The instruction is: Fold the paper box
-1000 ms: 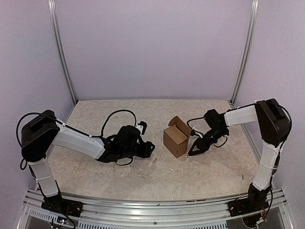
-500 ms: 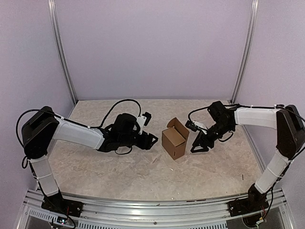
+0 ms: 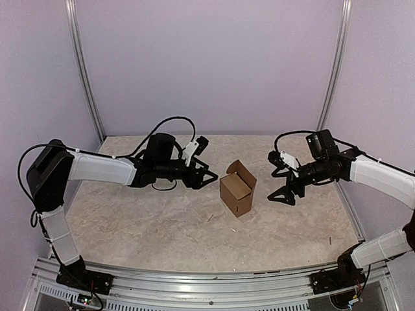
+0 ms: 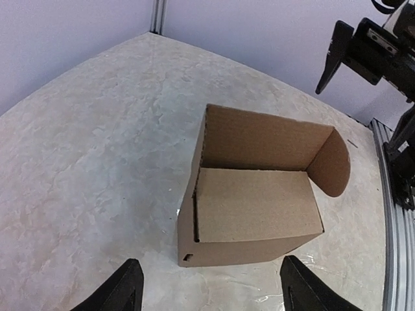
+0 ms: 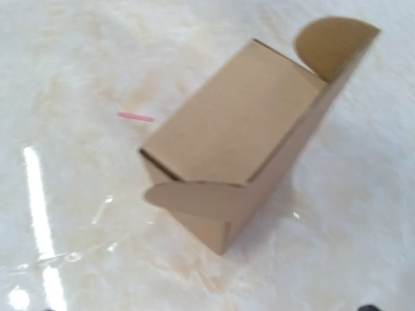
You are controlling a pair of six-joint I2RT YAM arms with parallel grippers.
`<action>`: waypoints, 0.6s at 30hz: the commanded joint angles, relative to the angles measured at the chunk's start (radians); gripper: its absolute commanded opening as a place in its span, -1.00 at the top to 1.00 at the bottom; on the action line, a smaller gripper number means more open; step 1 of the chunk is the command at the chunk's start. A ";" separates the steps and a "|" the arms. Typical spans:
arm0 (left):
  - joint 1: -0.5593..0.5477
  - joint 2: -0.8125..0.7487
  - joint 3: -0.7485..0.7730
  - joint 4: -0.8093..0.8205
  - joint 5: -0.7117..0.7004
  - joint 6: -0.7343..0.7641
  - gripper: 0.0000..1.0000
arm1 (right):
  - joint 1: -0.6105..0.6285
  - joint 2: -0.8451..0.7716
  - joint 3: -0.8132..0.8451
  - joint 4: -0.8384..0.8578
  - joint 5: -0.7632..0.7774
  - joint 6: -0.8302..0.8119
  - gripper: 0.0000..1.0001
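Pale lavender back wall (image 3: 207,65) at 12 o'clock; matching side walls (image 3: 32,78) at 9 and 3. Aluminium posts (image 3: 84,78) at 11 and 1. Beige marbled tabletop (image 3: 162,223), glossy, with white glare streaks (image 5: 39,188). Aluminium rail (image 3: 194,285) at 6.

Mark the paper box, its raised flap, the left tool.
paper box (image 3: 229,196), top external view, side wall.
raised flap (image 4: 266,139), left wrist view, inner face.
left tool (image 3: 209,175), top external view, between fingertips.
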 commanded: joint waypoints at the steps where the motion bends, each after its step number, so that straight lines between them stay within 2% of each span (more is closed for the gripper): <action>1: 0.009 0.069 0.019 0.031 0.235 0.122 -0.43 | -0.013 0.038 0.005 -0.056 -0.118 -0.121 -0.97; 4: 0.009 0.111 0.025 0.100 0.277 0.143 -0.46 | -0.012 0.065 0.025 -0.077 -0.123 -0.151 -0.79; 11: 0.010 0.210 0.126 0.067 0.275 0.208 -0.47 | 0.016 0.092 0.013 -0.046 -0.024 -0.203 -0.63; 18: 0.000 0.278 0.169 0.073 0.300 0.213 -0.45 | 0.019 0.125 0.043 0.015 0.010 -0.171 -0.35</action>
